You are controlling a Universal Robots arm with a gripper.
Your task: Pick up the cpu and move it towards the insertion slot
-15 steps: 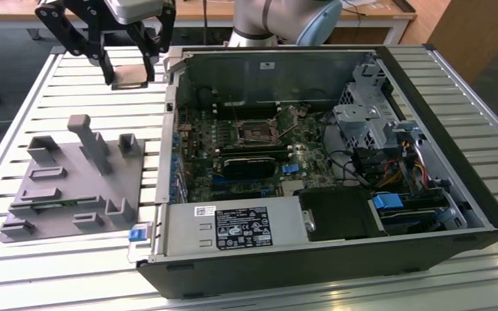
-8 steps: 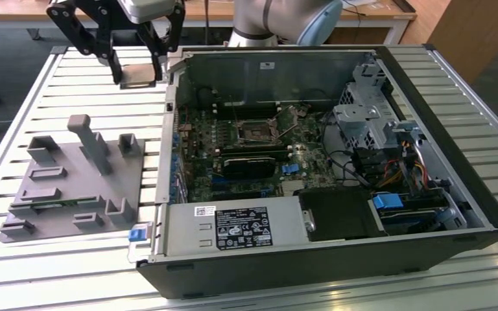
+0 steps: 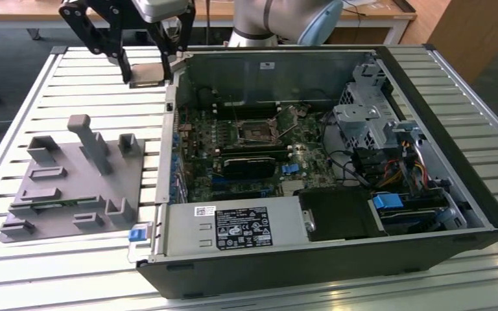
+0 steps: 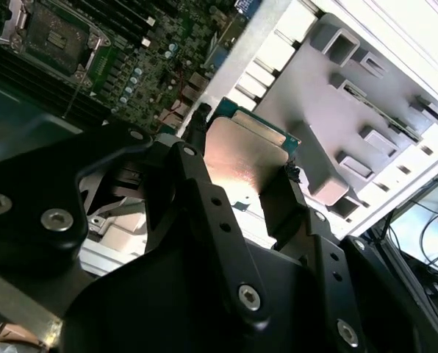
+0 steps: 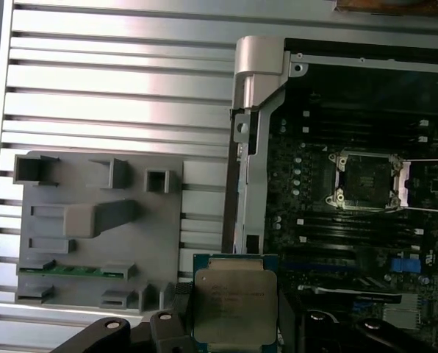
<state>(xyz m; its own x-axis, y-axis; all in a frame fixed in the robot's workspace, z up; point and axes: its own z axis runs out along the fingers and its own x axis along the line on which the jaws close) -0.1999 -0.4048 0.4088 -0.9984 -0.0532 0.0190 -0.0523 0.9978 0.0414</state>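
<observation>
Black two-finger gripper [image 5: 234,312] clamps small flat square cpu [image 5: 234,303], silvery lid, green rim, by opposite edges, above case wall, well short of silver-framed, dark-centred insertion slot [image 5: 368,179]. Likely light, stiff, smooth, fragile underside; edge hold suits.

Open black metal computer case [image 3: 456,188] lies on slatted silver metal table [image 3: 85,71]; grey plastic fixture plate [image 3: 72,188] beside it at exterior view's left. Square silver-framed insertion slot [image 3: 259,129] sits inside case, on motherboard.
</observation>
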